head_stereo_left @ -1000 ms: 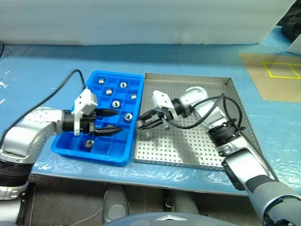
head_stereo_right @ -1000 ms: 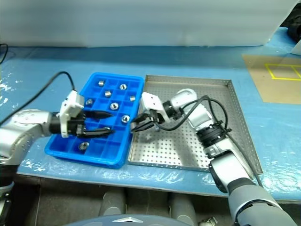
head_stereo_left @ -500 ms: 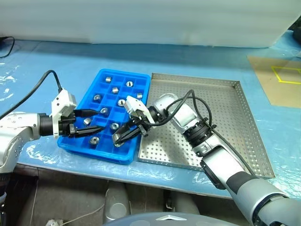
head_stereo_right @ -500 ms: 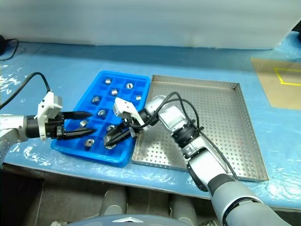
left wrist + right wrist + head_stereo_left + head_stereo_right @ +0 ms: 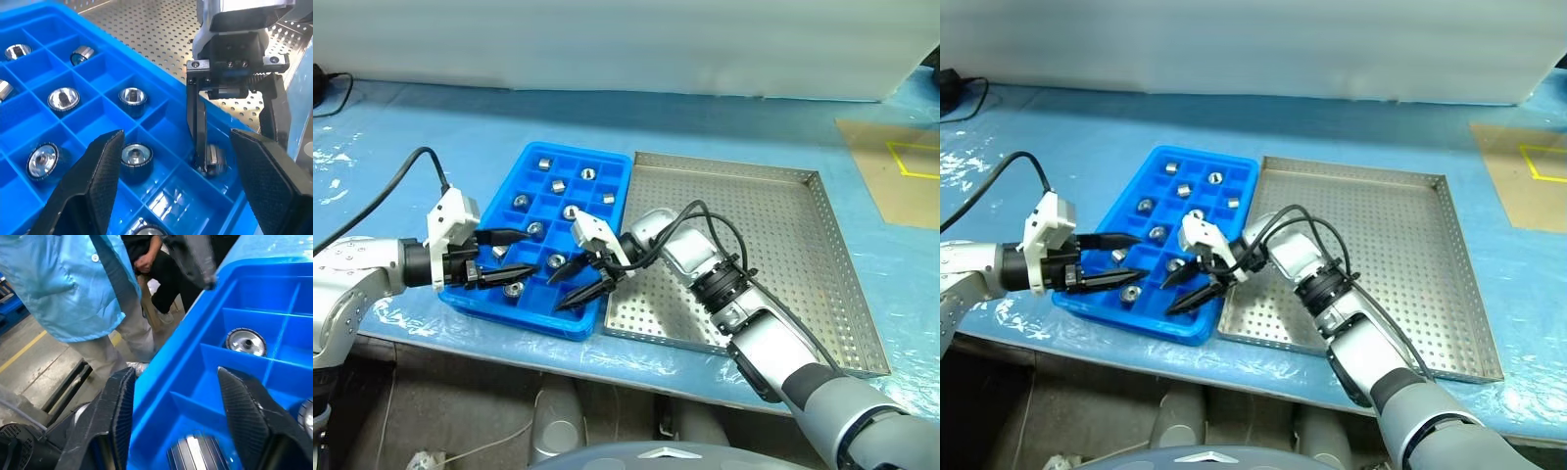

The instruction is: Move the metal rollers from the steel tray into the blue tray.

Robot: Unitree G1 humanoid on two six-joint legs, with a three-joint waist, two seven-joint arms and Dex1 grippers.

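The small shiny metal rollers (image 5: 553,186) all sit in compartments of my bright blue plastic tray (image 5: 619,186); the perforated steel tray (image 5: 773,235) looks bare. My right gripper (image 5: 579,283), parted, releases one; my left gripper (image 5: 501,258) waits open. Nearly finished, I judge.

Right gripper (image 5: 576,284) now over the near corner of the blue tray (image 5: 607,168), no longer above the steel tray (image 5: 773,245); jaws parted where a second ago they were closed. One metal roller (image 5: 211,159) lying loose in a corner compartment beneath one right finger (image 5: 197,122), no longer pinched.
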